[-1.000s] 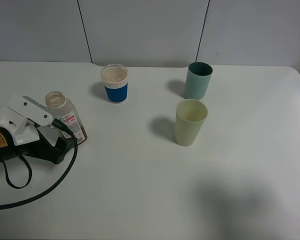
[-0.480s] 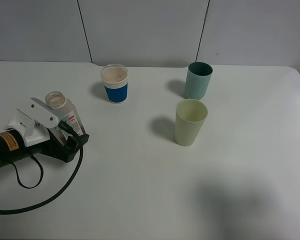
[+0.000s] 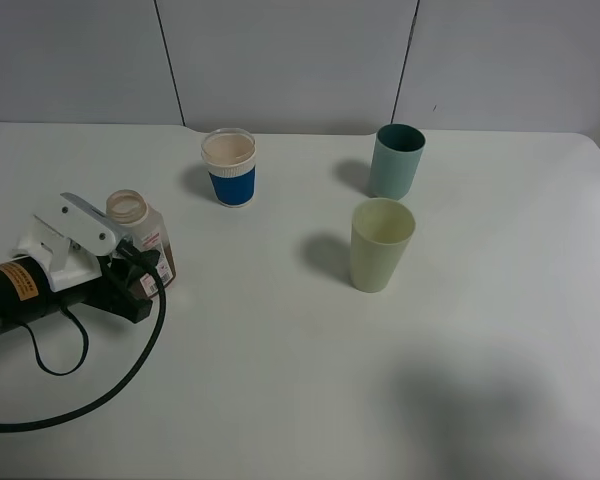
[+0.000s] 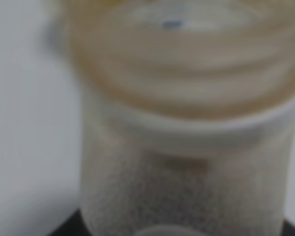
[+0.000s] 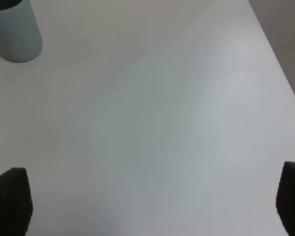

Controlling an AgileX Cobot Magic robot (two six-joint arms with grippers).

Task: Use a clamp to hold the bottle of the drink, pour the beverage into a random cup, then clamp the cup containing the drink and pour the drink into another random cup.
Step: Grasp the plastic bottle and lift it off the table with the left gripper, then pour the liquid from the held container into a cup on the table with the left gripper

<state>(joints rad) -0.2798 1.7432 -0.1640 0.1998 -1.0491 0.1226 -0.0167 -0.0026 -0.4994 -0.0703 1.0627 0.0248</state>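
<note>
So the left gripper [image 3: 143, 281] at the frame's left is clamped on the clear open-topped plastic drink bottle [image 3: 148, 238] (wrist cam's pure blur), right gripper [image 5: 150, 204] spread wide over the white surface [image 5: 152, 123].

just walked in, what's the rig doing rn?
The left gripper has its fingers closed on the lower part of the open bottle, on the left side of the table. The bottle is roughly upright and is not pouring. The blue-banded cup, teal cup and pale green cup stand upright, with nothing touching them. The right gripper is open over bare table, holding nothing.
</note>
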